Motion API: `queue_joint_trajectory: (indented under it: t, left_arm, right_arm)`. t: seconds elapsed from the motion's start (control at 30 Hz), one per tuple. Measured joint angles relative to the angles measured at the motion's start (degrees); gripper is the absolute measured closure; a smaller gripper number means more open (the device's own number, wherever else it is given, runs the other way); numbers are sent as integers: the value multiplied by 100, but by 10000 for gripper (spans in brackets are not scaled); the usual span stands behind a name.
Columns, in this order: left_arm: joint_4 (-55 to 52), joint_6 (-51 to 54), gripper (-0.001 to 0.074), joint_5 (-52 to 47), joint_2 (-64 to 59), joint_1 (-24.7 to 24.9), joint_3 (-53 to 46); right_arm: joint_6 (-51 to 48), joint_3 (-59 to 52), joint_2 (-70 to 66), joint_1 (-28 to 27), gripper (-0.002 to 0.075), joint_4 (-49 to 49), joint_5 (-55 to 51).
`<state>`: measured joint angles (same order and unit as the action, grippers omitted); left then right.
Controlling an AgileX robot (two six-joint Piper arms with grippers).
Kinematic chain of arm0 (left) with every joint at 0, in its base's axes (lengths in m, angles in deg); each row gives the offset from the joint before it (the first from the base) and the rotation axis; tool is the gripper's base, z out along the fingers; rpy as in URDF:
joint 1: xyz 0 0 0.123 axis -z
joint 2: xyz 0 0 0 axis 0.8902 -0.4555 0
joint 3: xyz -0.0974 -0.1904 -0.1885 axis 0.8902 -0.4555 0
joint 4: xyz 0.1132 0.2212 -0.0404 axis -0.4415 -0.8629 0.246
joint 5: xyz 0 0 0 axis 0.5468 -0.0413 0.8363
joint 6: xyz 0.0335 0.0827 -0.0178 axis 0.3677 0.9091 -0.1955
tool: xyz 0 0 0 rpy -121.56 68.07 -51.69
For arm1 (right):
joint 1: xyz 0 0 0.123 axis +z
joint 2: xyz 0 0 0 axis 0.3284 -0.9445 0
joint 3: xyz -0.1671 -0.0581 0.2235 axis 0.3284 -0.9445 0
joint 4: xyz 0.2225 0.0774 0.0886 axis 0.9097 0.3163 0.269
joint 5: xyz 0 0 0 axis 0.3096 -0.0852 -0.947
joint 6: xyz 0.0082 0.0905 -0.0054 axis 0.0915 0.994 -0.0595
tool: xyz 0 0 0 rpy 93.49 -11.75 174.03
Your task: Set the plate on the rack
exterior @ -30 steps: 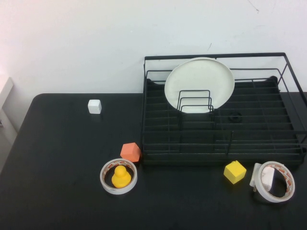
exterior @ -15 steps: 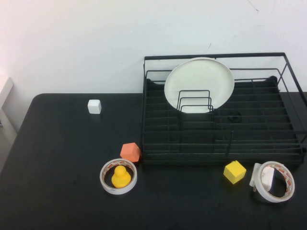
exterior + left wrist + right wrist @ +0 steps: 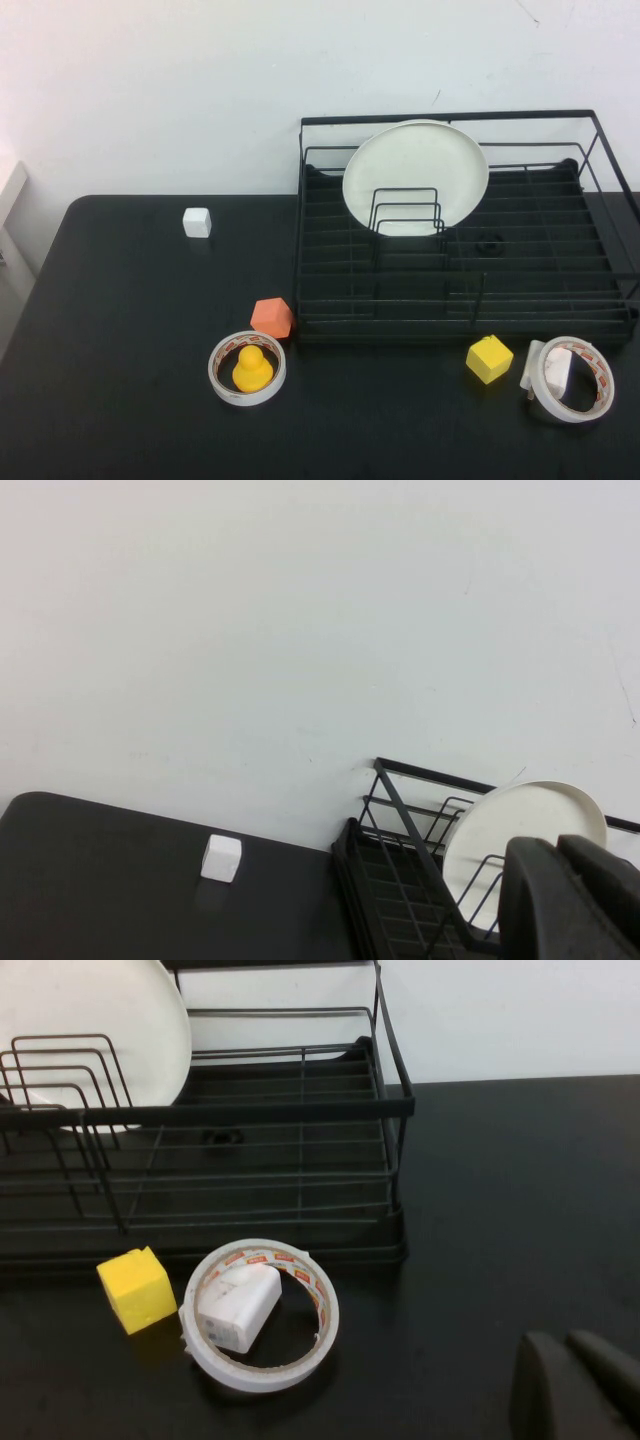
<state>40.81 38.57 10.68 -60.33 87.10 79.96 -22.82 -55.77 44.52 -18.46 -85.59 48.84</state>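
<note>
The white plate (image 3: 415, 175) stands on edge in the back left part of the black wire rack (image 3: 460, 300), leaning behind the upright loop dividers. It also shows in the left wrist view (image 3: 500, 830) and the right wrist view (image 3: 90, 1020). Neither arm shows in the high view. My left gripper (image 3: 575, 900) is held up off the table, apart from the rack, its fingers pressed together and empty. My right gripper (image 3: 572, 1385) hovers over the table near the front right of the rack (image 3: 300, 1110), fingers together and empty.
A white cube (image 3: 197, 222) sits at the back left. An orange block (image 3: 272, 317) touches the rack's front left corner. A tape ring (image 3: 222, 386) holds a yellow duck (image 3: 252, 370). A yellow cube (image 3: 489, 359) and a tape ring (image 3: 596, 395) around a white plug (image 3: 556, 370) lie in front of the rack.
</note>
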Motion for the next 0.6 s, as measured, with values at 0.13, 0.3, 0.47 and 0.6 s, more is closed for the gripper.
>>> queue_joint_trajectory:
  t: [0.13,0.3,0.47,0.6]
  left_arm:
    - [0,0,736,0,0,0,0]
    - [0,22,736,222,0,0,0]
    - [-1529,-1793,736,26,0,-83,-160]
    - [-4892,-5156,736,-635,0,-532,-380]
  right_arm:
    - [0,0,0,0,728,0,0]
    - [0,0,0,0,728,7,0]
    - [0,0,0,0,728,7,0]
    - [0,0,0,0,728,7,0]
